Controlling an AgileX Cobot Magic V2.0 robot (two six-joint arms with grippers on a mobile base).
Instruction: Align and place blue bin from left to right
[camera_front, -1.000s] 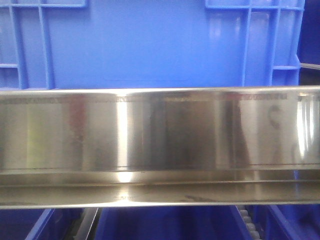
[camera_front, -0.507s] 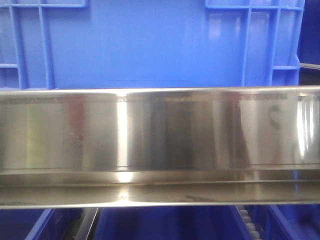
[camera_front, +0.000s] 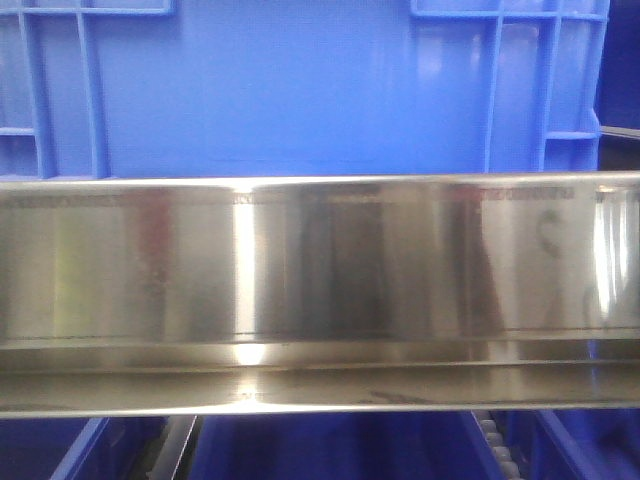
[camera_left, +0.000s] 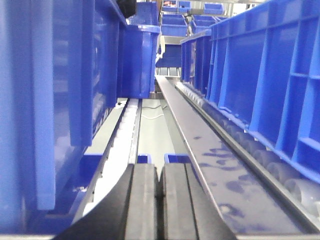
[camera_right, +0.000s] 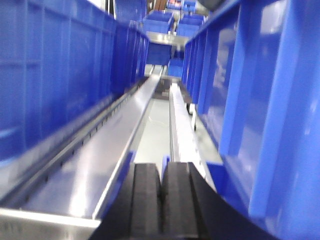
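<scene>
The blue bin (camera_front: 290, 90) is seen in the front view as a broad, flat, smooth panel of bright blue plastic, framed by raised vertical and horizontal ribs near both upper corners. Its lower edge is hidden behind a brushed steel rail (camera_front: 320, 260) with a mirror-like sheen. A fine row of marks along the top of the rail is too small to be read.

The left end effector (camera_left: 160, 200) is shown closed, its two flat black ribbed pads pressed together with only a thin seam between them and nothing gripped. Ahead of it and to its right a dull grey metal strip (camera_left: 200, 140) is laid, edged by translucent rollers (camera_left: 280, 172). Ribbed blue crate walls (camera_left: 270, 70) are stood along both sides.

The right end effector (camera_right: 161, 200) is likewise closed on nothing, pad against pad. To its left a slotted metal channel (camera_right: 100, 155) is run forward, and glossy blue crate sides (camera_right: 270, 100) are set close on either hand. Which of these walls belongs to the bin cannot be told.
</scene>
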